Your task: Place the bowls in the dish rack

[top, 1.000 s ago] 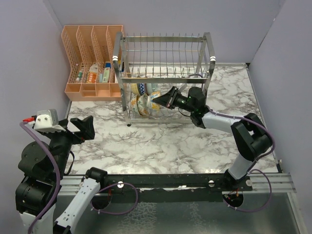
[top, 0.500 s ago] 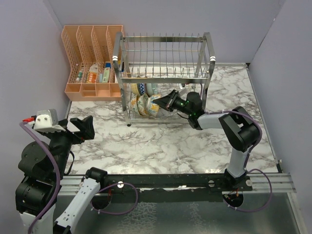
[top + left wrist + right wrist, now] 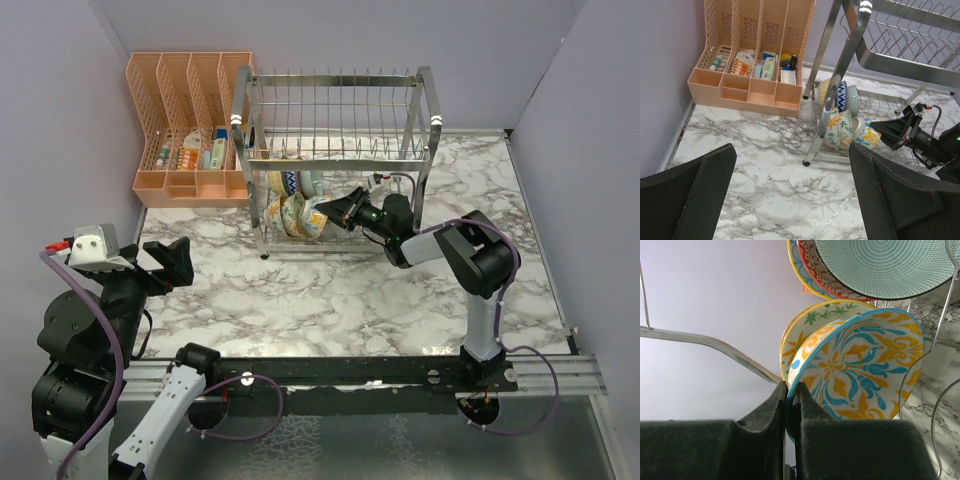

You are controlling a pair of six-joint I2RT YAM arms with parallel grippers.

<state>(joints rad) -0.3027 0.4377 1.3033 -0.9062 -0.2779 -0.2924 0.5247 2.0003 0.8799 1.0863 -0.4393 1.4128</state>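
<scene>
- Bowls, six in number: all sit at the left end of the lower tier of the dish rack [image 3: 426, 110], on edge in two short rows.
- Blue-and-orange floral bowl [image 3: 860, 365]: outermost of the front row, tilted and leaning toward the green-starred bowl [image 3: 812, 322] just behind it. We cannot tell whether it rests on the wires yet.
- Right fingers [image 3: 322, 211]: closed to a narrow slit on the rim of the floral bowl, one on each face. The bowl lies straight ahead of them, deeper into the rack and leftward. Its rim plane runs roughly parallel to its neighbours and across the rack's length.
- Pale teal bowl [image 3: 880, 265]: last in the back row, close above the floral bowl in the wrist view and apart from it.
- Left fingers [image 3: 178, 262]: spread wide and holding nothing, over the tabletop [image 3: 330, 300] well short of the rack.
- Nearer arm: the right, by a wide margin.
- Judgement: we expect the release to depend on the rim settling between wires, then a straight pull-back rightward.
</scene>
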